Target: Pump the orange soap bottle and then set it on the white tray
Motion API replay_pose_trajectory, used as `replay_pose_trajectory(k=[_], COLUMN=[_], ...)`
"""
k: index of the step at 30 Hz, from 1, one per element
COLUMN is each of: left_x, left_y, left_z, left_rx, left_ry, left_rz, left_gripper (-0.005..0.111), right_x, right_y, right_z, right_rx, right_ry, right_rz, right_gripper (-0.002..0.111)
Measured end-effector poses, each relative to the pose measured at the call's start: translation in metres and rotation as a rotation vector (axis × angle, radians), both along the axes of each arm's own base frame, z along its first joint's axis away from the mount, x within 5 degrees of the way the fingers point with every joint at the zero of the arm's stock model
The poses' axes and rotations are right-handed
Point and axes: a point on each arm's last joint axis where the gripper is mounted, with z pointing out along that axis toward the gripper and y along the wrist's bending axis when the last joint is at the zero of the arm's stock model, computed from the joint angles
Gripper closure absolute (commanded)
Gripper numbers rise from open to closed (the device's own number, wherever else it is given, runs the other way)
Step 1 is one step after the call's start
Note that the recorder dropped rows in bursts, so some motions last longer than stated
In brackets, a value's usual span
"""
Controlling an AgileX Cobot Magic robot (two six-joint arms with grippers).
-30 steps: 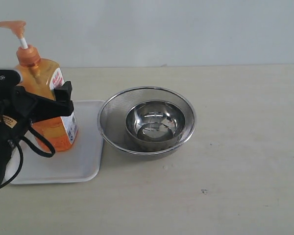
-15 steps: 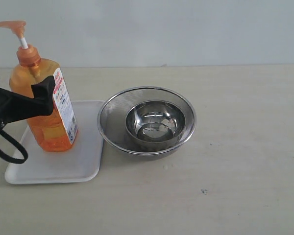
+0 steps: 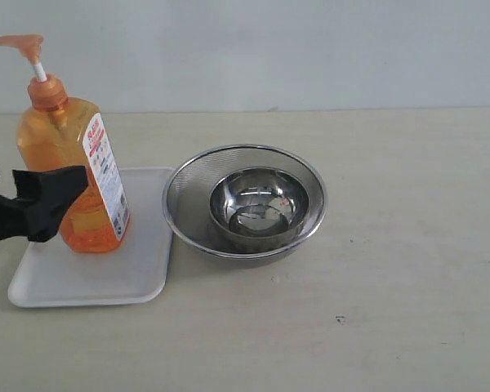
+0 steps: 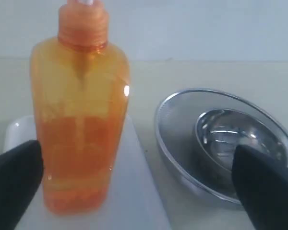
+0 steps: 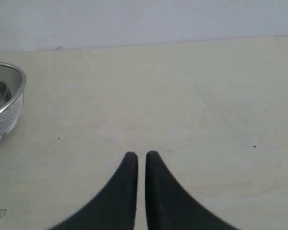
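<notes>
Bottle upright on the tray, left claw spread wide beside it and holding nothing.

Nearest, the left claw [image 4: 137, 146] is fully parted and grips nothing. One finger is just beside the bottle [image 3: 61, 139] and the other is well clear of it, and neither touches it. The bottle stands upright on the tray [image 3: 106, 278], so the placing looks done. Whether it was pumped cannot be told. The main risk is the finger next to the bottle. If the arm swings sideways instead of moving straight away, it could clip the tall, narrow bottle and tip it. It might then fall towards its label side, where the strainer [image 3: 188, 212] holding a bowl [image 3: 259, 204] sits near the bottle on the desk [image 3: 392, 286]. The right claw [image 5: 141, 155] hovers over bare desk well away from the bottle, fingers almost together around nothing, and poses little threat.
</notes>
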Motion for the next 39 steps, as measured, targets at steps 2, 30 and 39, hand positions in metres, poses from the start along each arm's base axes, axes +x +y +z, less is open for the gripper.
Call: replay_pose_trajectory(k=[2,30,39], left_x=[-0.013,-0.089,-0.087], left_y=[0.002,0.025,0.026], left_z=[0.007,0.010,0.013], left_rx=[-0.025,-0.226,-0.148], left_ry=[0.022,-0.001,-0.074], left_rz=[-0.021,-0.082,-0.097], left_gripper=[-0.001,0.100,0.100], right_x=[0.000,0.000,0.000], right_y=[0.000,0.000,0.000], right_z=[0.000,0.000,0.000], right_rx=[0.000,0.000,0.000], right_ry=[0.000,0.002,-0.002], right_rz=[0.000,0.000,0.000], right_gripper=[0.106,0.106,0.106])
